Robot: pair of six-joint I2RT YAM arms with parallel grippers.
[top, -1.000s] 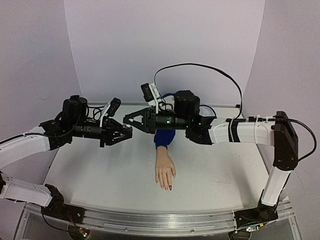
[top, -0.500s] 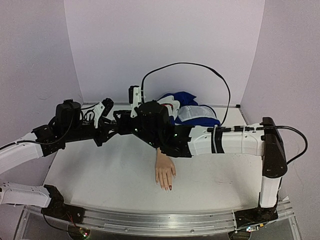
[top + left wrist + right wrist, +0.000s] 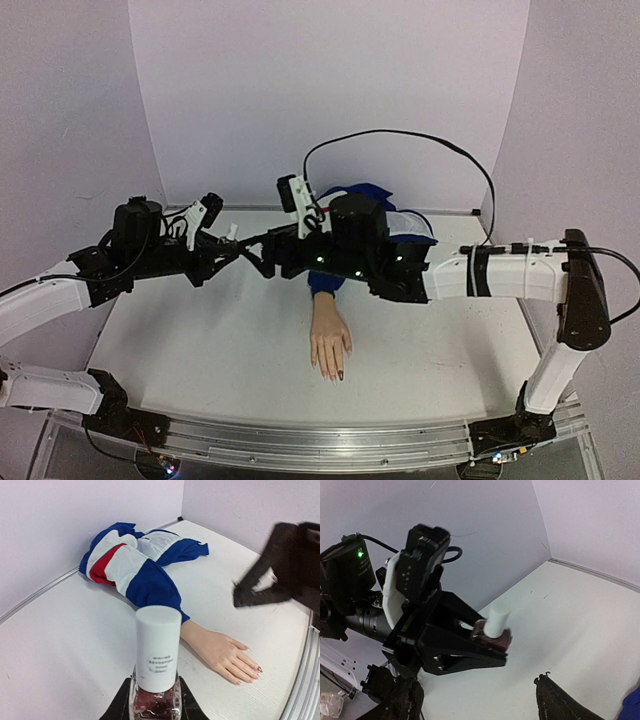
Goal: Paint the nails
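Observation:
My left gripper (image 3: pixel 156 706) is shut on a small dark-red polish bottle (image 3: pixel 156 702), held upright with its white cap (image 3: pixel 158 647) on. In the top view that gripper (image 3: pixel 230 245) hovers above the table's back left. My right gripper (image 3: pixel 262 252) faces it from the right, open and empty, its fingertips (image 3: pixel 542 680) a little short of the bottle (image 3: pixel 492 632). The mannequin hand (image 3: pixel 330 342) lies palm down mid-table, in a blue sleeve. Among its nails, one (image 3: pixel 339 375) is dark red (image 3: pixel 259 669); the rest look pale.
A blue, white and red jacket (image 3: pixel 145 560) is bunched at the back of the table, joined to the sleeve. The right arm (image 3: pixel 500 275) stretches across above the sleeve. Purple walls close the back and both sides.
The right gripper was shut and tip to tip with the left. It pushed further left, then drew back a little and opened. The left gripper keeps the bottle.

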